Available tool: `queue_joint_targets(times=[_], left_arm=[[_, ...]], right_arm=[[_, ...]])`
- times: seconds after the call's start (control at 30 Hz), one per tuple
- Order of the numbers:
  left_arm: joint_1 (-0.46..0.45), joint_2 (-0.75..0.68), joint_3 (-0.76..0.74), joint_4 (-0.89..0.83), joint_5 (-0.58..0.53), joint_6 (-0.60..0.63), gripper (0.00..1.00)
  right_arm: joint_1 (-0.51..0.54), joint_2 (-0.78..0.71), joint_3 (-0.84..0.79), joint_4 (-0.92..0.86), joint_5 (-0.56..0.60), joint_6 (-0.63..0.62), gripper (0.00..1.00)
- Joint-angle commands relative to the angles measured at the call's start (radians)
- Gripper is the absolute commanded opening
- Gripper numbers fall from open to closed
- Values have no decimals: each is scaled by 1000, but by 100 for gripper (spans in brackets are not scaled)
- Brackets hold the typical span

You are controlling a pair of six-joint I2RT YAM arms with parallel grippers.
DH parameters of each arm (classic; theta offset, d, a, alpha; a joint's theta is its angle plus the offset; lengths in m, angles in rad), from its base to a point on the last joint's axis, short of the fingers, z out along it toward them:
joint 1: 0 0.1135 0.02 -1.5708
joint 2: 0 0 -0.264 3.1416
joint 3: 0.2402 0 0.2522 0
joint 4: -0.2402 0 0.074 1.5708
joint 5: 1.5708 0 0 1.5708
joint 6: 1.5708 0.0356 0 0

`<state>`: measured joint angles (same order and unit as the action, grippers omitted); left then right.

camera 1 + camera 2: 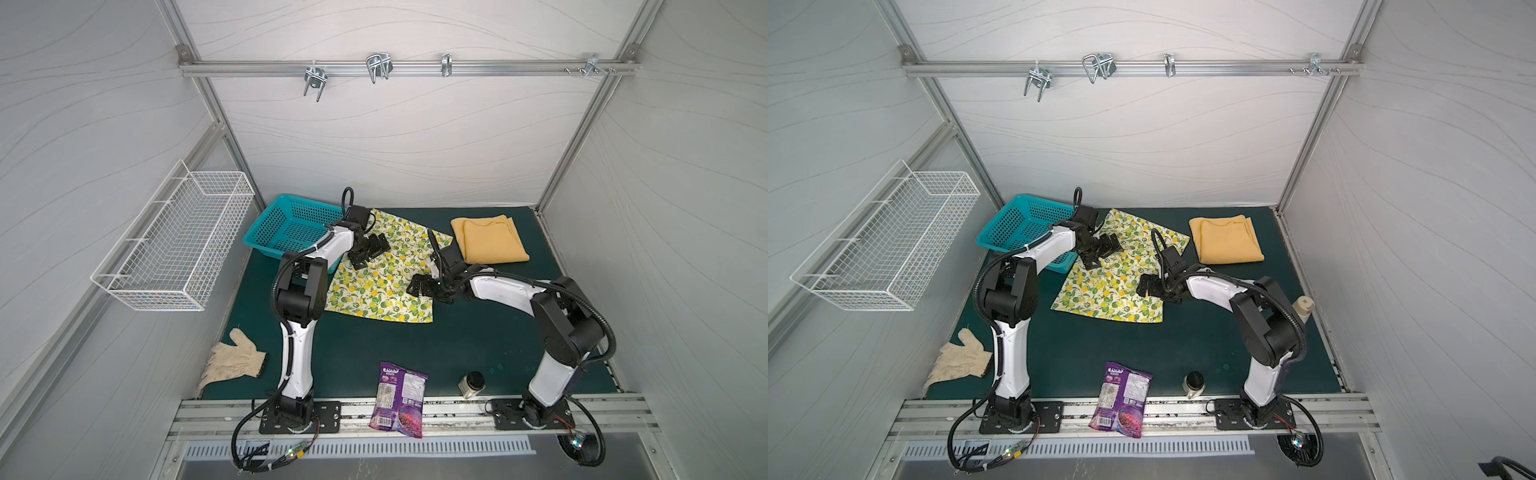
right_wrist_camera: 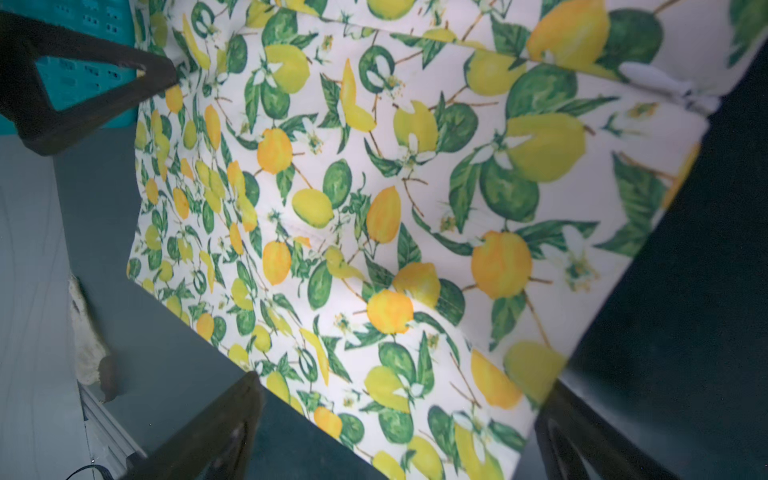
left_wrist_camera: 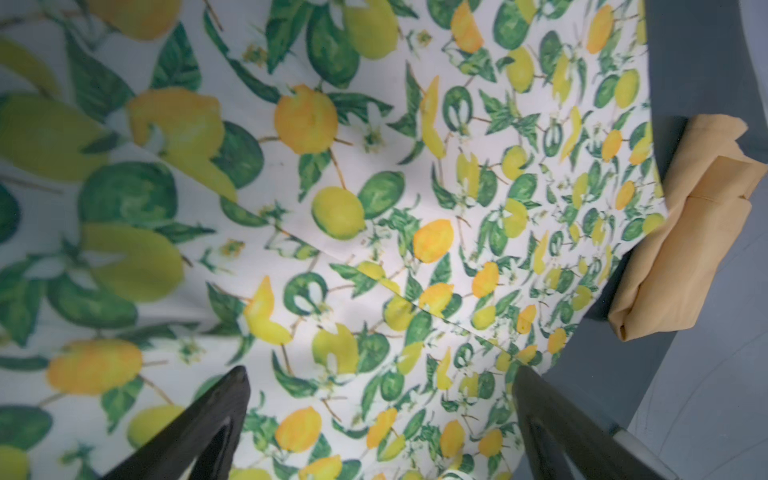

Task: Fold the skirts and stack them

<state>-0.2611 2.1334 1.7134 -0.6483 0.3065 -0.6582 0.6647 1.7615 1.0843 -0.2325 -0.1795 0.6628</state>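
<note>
Progress is half: mustard skirt (image 1: 490, 241) lies folded near the far right corner of the tabletop (image 1: 457, 340); lemon skirt (image 1: 382, 286) lies flat at the middle, unfolded. Left end effector (image 1: 368, 251) and right end effector (image 1: 417, 284) hang spread over it, empty.

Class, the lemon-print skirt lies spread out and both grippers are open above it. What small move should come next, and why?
Probably lower the right gripper onto the edge of the lemon-print skirt beneath it and pinch it: that skirt lies unfolded, the mustard skirt is already folded, and this gripper hangs open and empty over that edge.
</note>
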Motion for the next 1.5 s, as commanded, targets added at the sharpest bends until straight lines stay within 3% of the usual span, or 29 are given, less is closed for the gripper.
queue_joint_targets(times=[0.0,0.23,0.37,0.5,0.67,0.83,1.07,1.47], left_arm=[[3,-74,-1,-52,19,27,99],[0,-370,-286,144,156,-57,99],[0,-581,-514,251,147,-134,99],[18,-773,-738,281,52,-231,99],[123,-939,-1011,353,40,-329,99],[249,-1038,-1159,375,35,-344,99],[395,-1019,-1197,348,-1,-280,95],[438,-698,-1157,544,43,-259,71]], right_arm=[[17,-65,17,-70,44,9,99],[52,-244,33,-180,208,-172,99],[86,-263,66,-242,277,-332,99],[136,-239,77,-283,322,-448,99],[238,-229,58,-291,411,-500,99],[306,-220,43,-273,436,-488,99],[359,-205,38,-254,442,-466,99],[392,-170,30,-224,416,-441,99]])
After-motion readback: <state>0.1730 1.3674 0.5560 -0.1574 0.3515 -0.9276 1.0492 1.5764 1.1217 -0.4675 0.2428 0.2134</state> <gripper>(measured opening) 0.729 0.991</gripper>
